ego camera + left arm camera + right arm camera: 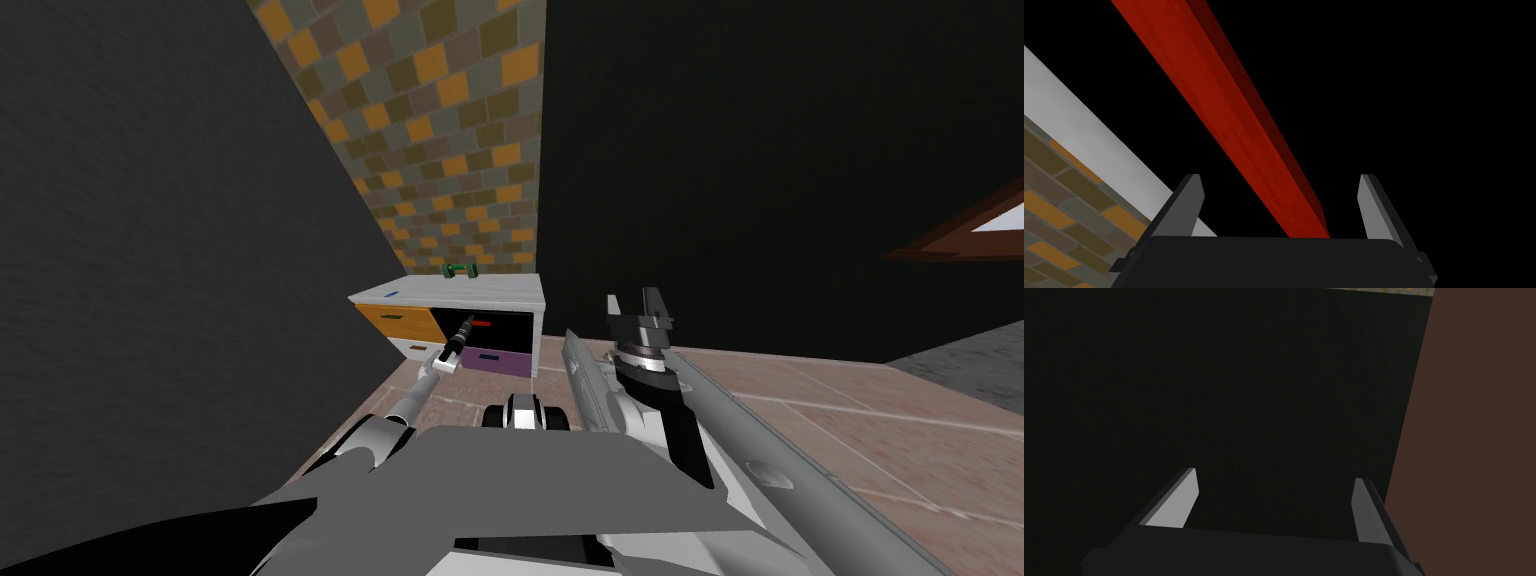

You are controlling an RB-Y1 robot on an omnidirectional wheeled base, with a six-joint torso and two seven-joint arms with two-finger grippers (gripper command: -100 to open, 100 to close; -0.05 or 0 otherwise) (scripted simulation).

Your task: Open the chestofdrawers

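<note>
Left gripper [1279, 186] hovering at chest of drawers [505, 289], fingers standing spread, red handle [1224, 110] passing between them, seemingly untouched. Right gripper [1274, 480] hanging raised, fingers spread.

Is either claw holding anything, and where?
Nothing is held. The left claw stands open around the red handle; the right claw is open too.

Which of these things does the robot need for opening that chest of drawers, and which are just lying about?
For the job:
chest of drawers; red handle on its black drawer; left gripper, open, the handle between its fingers.

Just lying about:
green object and small blue item on the chest's top; right gripper, raised and open.
</note>
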